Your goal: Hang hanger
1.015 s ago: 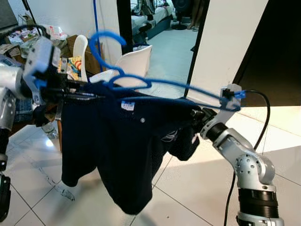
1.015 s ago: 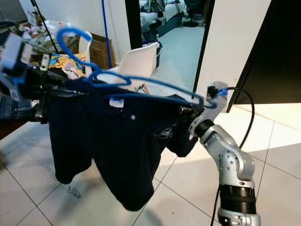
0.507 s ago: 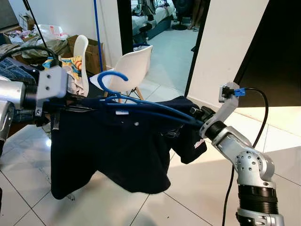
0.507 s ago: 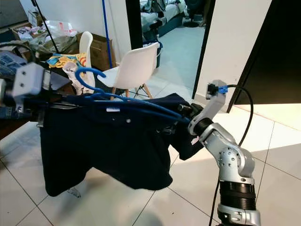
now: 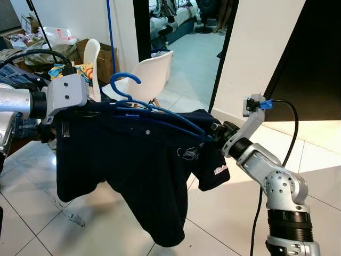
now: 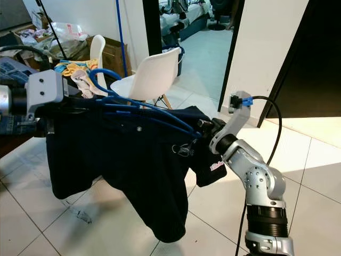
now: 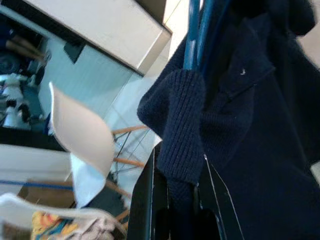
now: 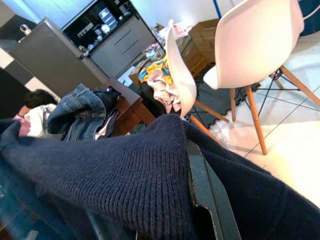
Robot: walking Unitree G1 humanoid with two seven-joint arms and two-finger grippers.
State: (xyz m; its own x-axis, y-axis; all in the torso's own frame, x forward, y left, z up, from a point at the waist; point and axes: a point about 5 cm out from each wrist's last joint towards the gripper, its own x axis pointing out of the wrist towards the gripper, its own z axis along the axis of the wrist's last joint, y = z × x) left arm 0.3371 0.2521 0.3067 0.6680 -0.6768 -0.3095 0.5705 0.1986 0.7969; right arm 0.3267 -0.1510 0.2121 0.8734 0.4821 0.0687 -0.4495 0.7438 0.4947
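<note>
In the left wrist view the black fingers (image 7: 150, 200) of the left gripper (image 5: 80, 111) are closed on a fold of the dark navy knit garment (image 5: 133, 170), with the blue hanger (image 5: 154, 114) running straight out beyond their tips. The right gripper (image 5: 216, 130) is likewise buried in knit: its wrist view shows one finger (image 8: 200, 190) pressed against the sweater, so it appears clamped on the cloth at the hanger's other end.

Between the two grippers the hanger lies nearly level, left end at 9 o'clock, right end at 3 o'clock, its hook (image 5: 123, 82) rising toward 12. The garment droops below toward 6 o'clock, clear of the tiled floor (image 5: 224, 213).

Behind, at 12 o'clock, stands a white chair (image 5: 154, 72), beside a dark doorway (image 5: 186, 32).
</note>
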